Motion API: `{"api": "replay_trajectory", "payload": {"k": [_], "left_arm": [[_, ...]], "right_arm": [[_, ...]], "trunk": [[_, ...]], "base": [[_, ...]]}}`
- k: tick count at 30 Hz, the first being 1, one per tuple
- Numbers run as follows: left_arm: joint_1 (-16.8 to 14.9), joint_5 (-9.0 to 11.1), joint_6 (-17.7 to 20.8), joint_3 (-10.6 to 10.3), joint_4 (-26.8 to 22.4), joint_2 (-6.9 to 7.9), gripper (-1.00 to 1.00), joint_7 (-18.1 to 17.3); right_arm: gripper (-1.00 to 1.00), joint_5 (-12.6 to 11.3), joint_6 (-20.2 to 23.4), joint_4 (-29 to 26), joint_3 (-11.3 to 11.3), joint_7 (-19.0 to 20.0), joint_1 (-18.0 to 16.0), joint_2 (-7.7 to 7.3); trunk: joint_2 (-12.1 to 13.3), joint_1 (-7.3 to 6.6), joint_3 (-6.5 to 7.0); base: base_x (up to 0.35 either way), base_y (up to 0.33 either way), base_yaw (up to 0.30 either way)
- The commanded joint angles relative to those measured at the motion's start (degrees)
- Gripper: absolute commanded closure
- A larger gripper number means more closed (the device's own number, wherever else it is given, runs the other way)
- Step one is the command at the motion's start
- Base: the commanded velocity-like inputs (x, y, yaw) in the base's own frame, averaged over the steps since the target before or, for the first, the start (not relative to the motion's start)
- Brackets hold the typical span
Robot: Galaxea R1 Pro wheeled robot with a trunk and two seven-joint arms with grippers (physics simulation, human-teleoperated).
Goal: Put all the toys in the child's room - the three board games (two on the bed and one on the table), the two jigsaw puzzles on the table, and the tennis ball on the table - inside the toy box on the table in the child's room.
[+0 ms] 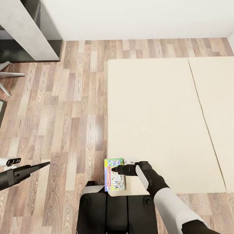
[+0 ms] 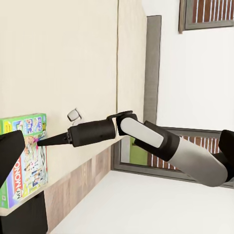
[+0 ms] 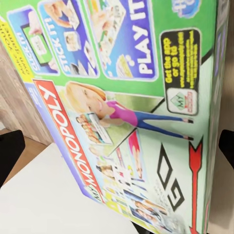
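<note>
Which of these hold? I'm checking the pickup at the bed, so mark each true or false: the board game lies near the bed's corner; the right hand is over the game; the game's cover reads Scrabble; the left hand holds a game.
1. The board game lies near the corner of the bed: true.
2. The right hand is over the game: true.
3. The cover reads Scrabble: false; it reads Monopoly.
4. The left hand holds a game: false; it hangs over the wooden floor, holding nothing.
</note>
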Motion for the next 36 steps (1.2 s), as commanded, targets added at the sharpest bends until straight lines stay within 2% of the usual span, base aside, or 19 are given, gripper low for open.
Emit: {"api": "replay_trajectory", "payload": {"k": [1,36], "left_arm": [[0.0,-0.1,0.6,0.0,0.0,0.02,-1.0,-0.2],[0.0,-0.1,0.6,0.0,0.0,0.02,-1.0,-0.2]], "right_arm": [[-1.0,0.0,0.3,-0.1,0.0,0.0,0.0,0.0],[-1.0,0.0,0.3,-0.1,0.0,0.2,0.0,0.0]], "trunk": [[-0.1,0.03,-0.06],[-0.1,0.03,-0.06]], "base": [[0.0,0.0,0.0],[0.0,0.015,0.0]]}}
